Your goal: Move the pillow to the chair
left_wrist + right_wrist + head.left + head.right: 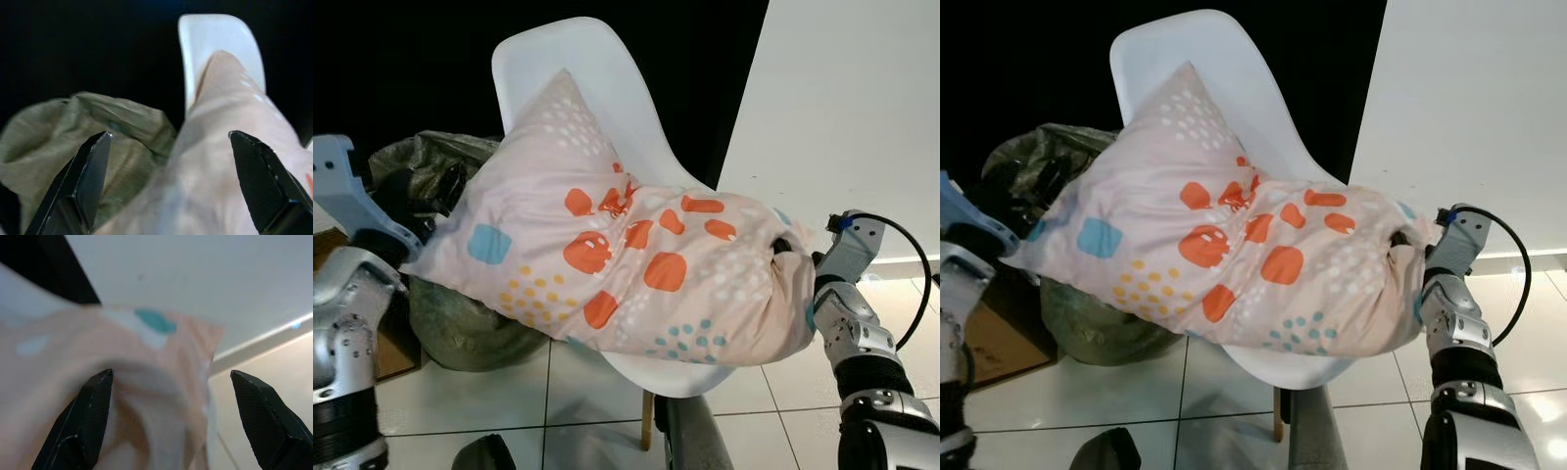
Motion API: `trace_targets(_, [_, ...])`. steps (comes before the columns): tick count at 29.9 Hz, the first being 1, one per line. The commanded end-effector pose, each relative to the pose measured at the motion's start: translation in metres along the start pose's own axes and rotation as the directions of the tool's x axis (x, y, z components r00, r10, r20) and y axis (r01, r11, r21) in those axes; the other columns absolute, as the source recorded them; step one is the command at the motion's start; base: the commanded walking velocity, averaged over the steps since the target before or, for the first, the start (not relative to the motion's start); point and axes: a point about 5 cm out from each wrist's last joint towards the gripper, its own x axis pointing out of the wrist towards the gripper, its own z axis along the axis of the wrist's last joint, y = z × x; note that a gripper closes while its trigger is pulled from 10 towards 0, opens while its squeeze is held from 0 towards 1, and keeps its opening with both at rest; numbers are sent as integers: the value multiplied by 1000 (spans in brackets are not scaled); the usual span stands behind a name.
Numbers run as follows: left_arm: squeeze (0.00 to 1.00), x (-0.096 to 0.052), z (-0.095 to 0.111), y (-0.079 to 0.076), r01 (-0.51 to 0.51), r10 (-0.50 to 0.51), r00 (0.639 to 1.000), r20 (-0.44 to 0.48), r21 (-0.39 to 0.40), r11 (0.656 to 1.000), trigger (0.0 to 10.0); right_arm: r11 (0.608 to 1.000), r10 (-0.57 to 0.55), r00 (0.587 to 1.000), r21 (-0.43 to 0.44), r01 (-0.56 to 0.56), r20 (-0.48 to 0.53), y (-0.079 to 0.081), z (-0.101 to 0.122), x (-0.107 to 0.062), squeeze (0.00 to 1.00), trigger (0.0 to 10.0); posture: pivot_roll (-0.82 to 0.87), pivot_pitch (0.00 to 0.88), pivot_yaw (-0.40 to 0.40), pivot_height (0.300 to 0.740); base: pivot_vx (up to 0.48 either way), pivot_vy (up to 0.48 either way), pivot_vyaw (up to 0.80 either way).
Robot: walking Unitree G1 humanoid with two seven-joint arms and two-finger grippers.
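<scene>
With fingers of both grippers spread, right gripper [168, 418] at pillow [626, 255] lower right: withdraw slowly, leaving pillow centred on chair [597, 78].

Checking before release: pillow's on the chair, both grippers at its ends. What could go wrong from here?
1. The pillow overhangs both sides of the chair seat and leans on the back; once released it may tip or slide toward the green bag or the floor.
2. The right gripper has its fingers open with fabric bunched between them; pulling back could snag and drag the pillow off.
3. The left gripper is open at the other end, with a similar snag risk.
</scene>
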Motion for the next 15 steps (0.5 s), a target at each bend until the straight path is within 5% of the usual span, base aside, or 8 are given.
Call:
trace_targets(1, [1000,-4,-1,5,-27,28,999,-31,39,999,10000,1000,-12,1000,-27,13,20,-3,3,1,1000,10000,-186,129,10,471,0,0,0])
trace_targets(4, [1000,-9,6,16,-93,95,995,-28,65,994,10000,997,-2,992,-77,12,127,-6,32,4,1000,10000,-180,122,14,471,0,0,0])
trace_targets(8, [1000,-10,10,15,-88,88,996,-3,55,995,10000,997,15,986,-82,-2,165,-4,42,5,1000,10000,-174,115,13,471,0,0,0])
trace_targets(11, [1000,-9,10,3,-64,64,997,42,-17,998,10000,993,119,970,-41,-113,211,16,57,7,1000,10000,-165,97,22,471,0,0,0])
trace_targets(12, [0,-9,3,-8,-47,50,998,42,-63,997,10000,983,184,959,-16,-185,218,31,59,7,0,10000,-157,86,21,471,0,0,0])
trace_targets(13, [0,-9,3,-8,-47,50,998,42,-63,997,10000,983,184,959,-16,-185,218,31,59,7,0,10000,-157,86,21,471,0,0,0])
trace_targets(15, [0,-10,-17,-32,-21,22,1000,10,-117,993,10000,952,292,933,33,-306,210,58,54,5,0,10000,-147,59,19,471,0,0,0])
